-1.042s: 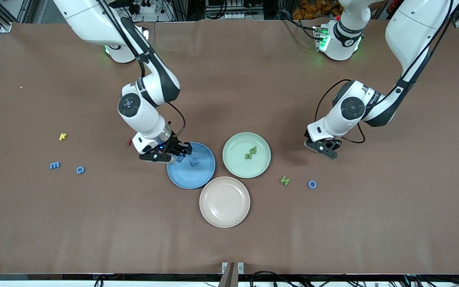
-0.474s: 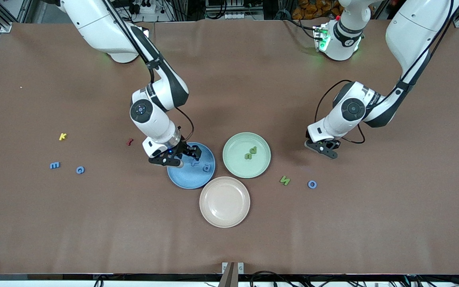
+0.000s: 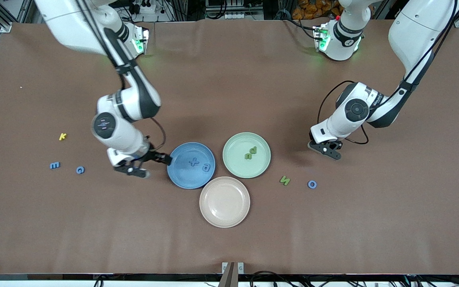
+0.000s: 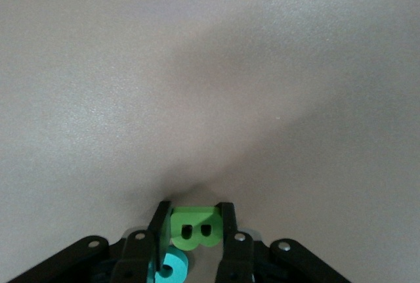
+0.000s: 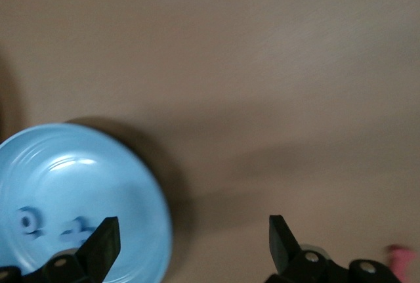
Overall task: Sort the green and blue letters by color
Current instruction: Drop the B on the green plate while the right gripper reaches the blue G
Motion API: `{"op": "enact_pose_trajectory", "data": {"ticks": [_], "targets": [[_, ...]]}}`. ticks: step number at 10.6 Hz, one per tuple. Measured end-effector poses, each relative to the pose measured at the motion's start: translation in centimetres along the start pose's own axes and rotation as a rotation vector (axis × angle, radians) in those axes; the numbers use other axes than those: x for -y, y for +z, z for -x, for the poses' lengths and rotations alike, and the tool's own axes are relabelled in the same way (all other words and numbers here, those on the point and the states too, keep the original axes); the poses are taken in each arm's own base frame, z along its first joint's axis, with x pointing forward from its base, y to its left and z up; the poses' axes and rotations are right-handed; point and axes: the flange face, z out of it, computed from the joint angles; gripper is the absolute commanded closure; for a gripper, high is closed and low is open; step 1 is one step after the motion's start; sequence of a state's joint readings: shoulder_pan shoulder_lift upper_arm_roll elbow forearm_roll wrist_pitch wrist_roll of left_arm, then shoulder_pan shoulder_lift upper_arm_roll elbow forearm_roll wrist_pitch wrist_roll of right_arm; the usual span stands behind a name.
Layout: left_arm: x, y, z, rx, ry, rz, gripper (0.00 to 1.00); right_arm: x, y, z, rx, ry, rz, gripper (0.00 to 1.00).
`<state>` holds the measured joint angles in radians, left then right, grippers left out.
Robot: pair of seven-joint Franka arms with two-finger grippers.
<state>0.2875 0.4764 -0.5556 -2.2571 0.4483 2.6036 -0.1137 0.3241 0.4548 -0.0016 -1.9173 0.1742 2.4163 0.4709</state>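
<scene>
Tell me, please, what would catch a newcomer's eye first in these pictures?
Probably the three plates clustered mid-table: the blue plate holding two blue letters, the green plate holding two green ones, and the bare beige plate nearest the front camera. Then the left gripper, shut on a green B, and the right gripper, open beside the blue plate.

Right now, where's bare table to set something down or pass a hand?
Free: the broad strip nearer the camera than the beige plate, and the middle farther than the green plate. Crowded: the open right gripper hangs between G and the blue plate; left gripper, holding B, beside N and o.
</scene>
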Motion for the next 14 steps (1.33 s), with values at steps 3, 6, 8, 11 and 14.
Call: {"op": "enact_pose_trajectory", "data": {"ticks": [3, 6, 8, 11, 14], "targets": [[-1.0, -1.6, -1.8, -0.056, -0.024, 0.004, 1.00, -10.2, -2.5, -5.1, -0.024, 0.029, 0.004, 0.00], [-8.1, -7.0, -7.0, -0.174, -0.156, 0.041, 0.97, -20.3, -3.7, -8.4, -0.042, -0.052, 0.033, 0.00], [-14.0, -9.1, -10.4, -0.228, -0.213, 0.092, 0.50, -26.1, -3.8, -9.2, -0.036, -0.145, 0.040, 0.00], [-18.6, -8.8, -14.5, -0.256, -0.242, 0.163, 0.00, -30.9, -1.4, -9.7, -0.075, -0.185, 0.067, 0.00], [-16.3, -8.7, -17.1, -0.298, -0.277, 0.128, 0.00, -31.5, 2.8, -9.4, -0.084, -0.189, 0.078, 0.00]]}}
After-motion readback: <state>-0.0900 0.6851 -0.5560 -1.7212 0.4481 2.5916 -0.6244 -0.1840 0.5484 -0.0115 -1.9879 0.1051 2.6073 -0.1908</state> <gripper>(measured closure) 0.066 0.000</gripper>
